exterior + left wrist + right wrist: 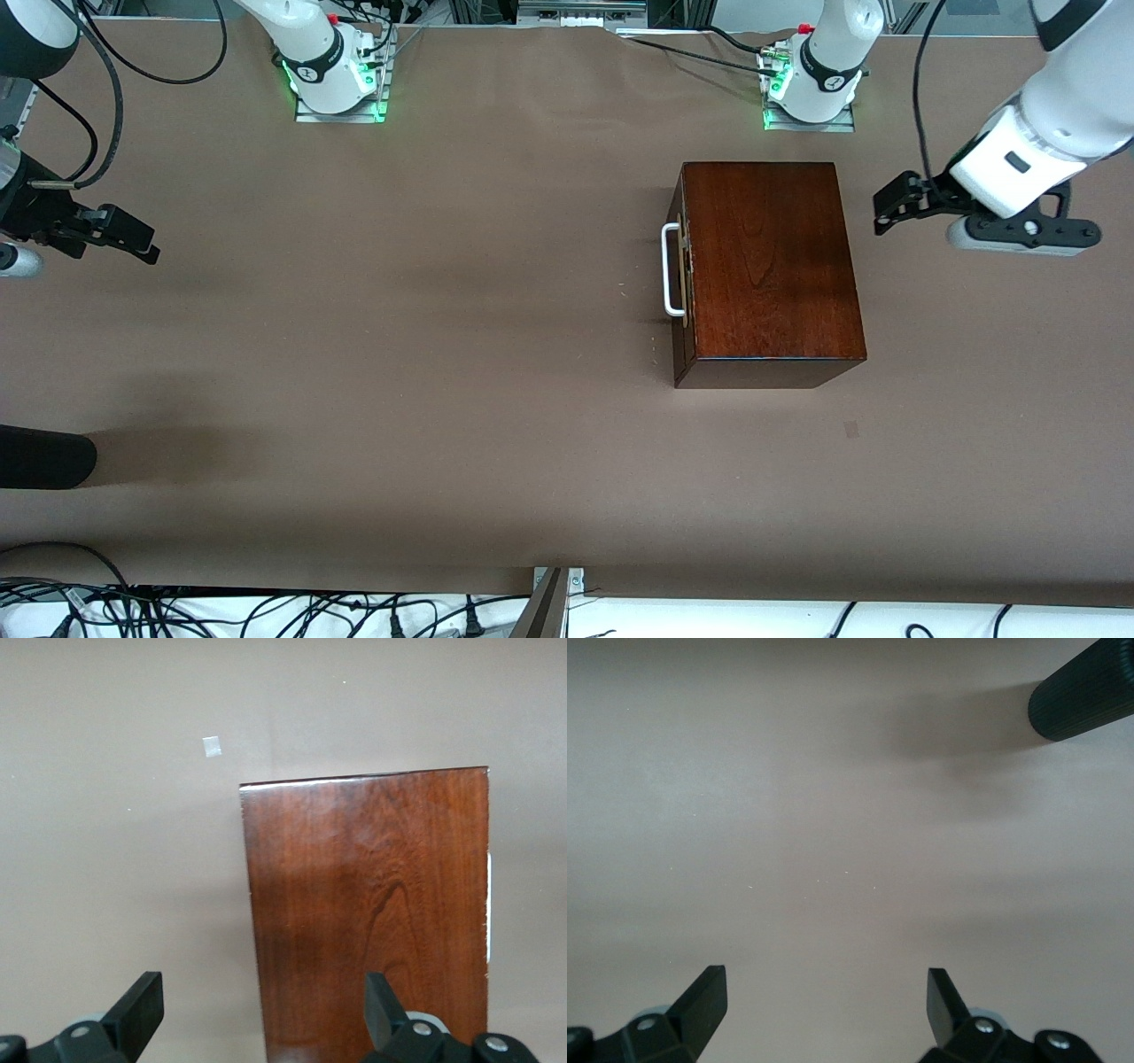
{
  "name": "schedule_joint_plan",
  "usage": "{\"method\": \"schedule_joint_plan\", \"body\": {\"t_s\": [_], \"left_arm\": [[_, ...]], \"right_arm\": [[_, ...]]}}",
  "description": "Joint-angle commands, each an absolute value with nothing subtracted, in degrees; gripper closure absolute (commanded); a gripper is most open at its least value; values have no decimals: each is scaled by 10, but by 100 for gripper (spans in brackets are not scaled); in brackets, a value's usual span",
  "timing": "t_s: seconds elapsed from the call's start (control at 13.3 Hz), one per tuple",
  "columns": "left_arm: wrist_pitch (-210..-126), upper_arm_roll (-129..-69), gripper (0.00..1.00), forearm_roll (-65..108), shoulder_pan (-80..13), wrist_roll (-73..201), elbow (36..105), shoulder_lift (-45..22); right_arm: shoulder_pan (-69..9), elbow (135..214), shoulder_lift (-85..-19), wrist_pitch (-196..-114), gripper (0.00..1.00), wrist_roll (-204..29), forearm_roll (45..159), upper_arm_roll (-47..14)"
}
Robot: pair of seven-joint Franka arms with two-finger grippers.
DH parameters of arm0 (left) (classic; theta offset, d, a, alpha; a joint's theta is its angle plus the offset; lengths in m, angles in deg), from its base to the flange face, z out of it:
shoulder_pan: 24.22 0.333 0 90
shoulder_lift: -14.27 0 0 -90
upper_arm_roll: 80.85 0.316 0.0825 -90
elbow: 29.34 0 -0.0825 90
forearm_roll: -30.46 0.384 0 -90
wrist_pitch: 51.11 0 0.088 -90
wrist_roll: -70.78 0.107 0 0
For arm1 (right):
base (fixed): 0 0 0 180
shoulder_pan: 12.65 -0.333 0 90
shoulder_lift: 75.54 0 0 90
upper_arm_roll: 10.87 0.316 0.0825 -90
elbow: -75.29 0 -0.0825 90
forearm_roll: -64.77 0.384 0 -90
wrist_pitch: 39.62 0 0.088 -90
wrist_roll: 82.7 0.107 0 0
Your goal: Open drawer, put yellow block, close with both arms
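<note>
A glossy mahogany box stands on the table toward the left arm's end. Its drawer is pushed in flush. The drawer's white bar handle faces the right arm's end. The yellow block is out of view. My left gripper hangs open above the table, at the side of the box away from the handle. Nothing lies between its fingers, and in the left wrist view that gripper straddles the box's edge. My right gripper hangs open and empty over bare table at the right arm's end; in its own wrist view this gripper shows cloth and the black ribbed cylinder below.
The brown table cloth covers the whole table. A black ribbed cylinder reaches in from the right arm's end, nearer the front camera, and the same cylinder casts a shadow. A small pale mark lies near the box. Cables hang along the front edge.
</note>
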State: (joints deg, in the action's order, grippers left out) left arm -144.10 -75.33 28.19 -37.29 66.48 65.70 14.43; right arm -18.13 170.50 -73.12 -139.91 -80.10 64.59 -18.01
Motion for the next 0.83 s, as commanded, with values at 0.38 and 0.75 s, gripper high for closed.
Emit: {"method": "schedule_joint_plan", "body": {"t_s": [0.38, 0.75], "left_arm": [[-1436, -755, 0, 280, -350, 692, 646, 150], [-1425, -755, 0, 275, -343, 670, 647, 151]], "right_arm": [[-179, 1705, -729, -1397, 0, -802, 649, -181], [-178, 1704, -729, -1398, 0, -803, 649, -181]]}}
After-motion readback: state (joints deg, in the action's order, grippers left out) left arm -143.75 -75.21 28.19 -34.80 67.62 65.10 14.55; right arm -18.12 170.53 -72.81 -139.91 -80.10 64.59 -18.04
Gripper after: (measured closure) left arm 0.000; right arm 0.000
